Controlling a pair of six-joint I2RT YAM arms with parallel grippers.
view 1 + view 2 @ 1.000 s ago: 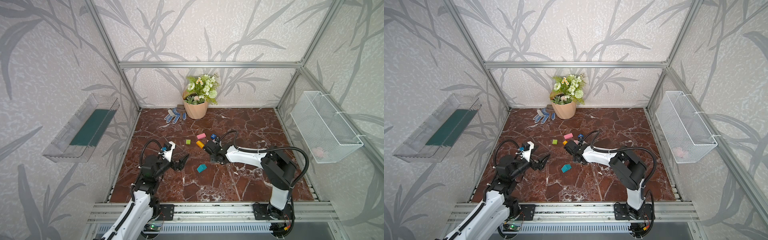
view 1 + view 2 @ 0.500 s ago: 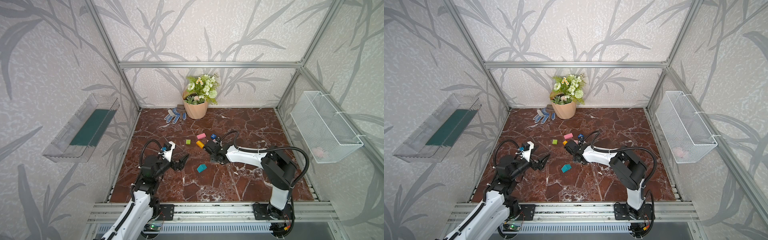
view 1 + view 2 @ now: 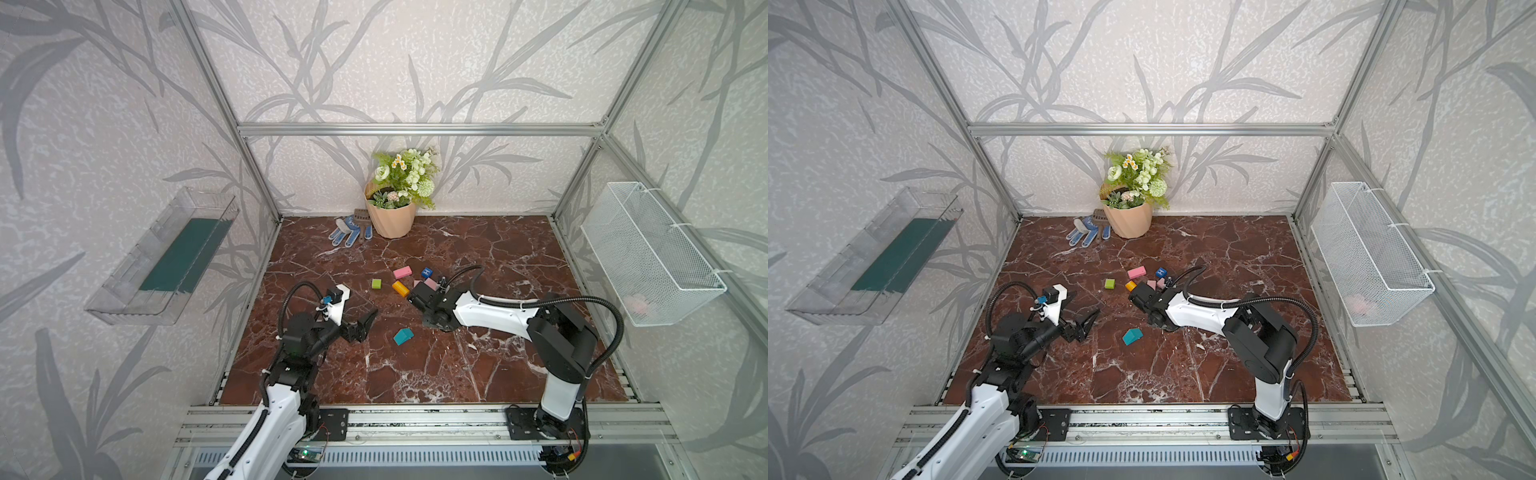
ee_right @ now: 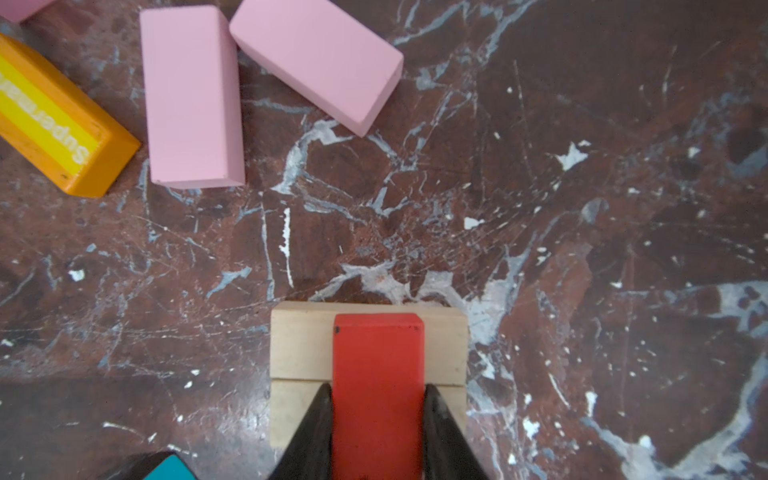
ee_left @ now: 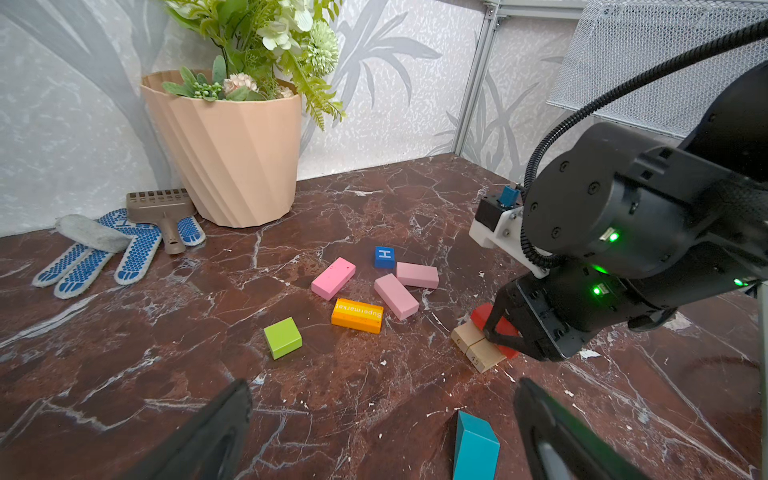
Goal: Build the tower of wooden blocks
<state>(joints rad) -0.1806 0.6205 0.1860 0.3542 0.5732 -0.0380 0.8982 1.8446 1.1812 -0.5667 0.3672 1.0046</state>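
Near the centre of the tabletop (image 3: pixel 457 374), the right tool (image 4: pixel 377 388) is pinching a red block (image 4: pixel 376 353), with its black fingers (image 4: pixel 316 432) pressed against the two long sides. The red block lies crosswise over two tan blocks (image 4: pixel 299 345), which lie flat, side by side and touching, as the base layer of the tower. The right wrist view does not show whether the red block is fully seated on them. Two pink blocks (image 4: pixel 191 95) lie flat on the tabletop just beyond this stack, angled to each other and almost meeting at one corner. An orange block (image 4: pixel 54 124) with a yellow lettered face lies just beside them. A third pink block (image 3: pixel 402 272) lies a little farther back, near a blue "H" cube (image 3: pixel 427 272). A green cube (image 3: pixel 376 283) stands alone to the left of the orange block in both top views. A teal house-shaped piece (image 3: pixel 403 336) lies on the tabletop between the two arms, apart from the other blocks. The left tool (image 3: pixel 365 326) is held well above the tabletop with its jaws spread wide and nothing between them, pointing toward the blocks. A beige flowerpot (image 3: pixel 392 218) and blue-white gloves (image 3: pixel 345 232) sit against the back wall, well apart from the blocks
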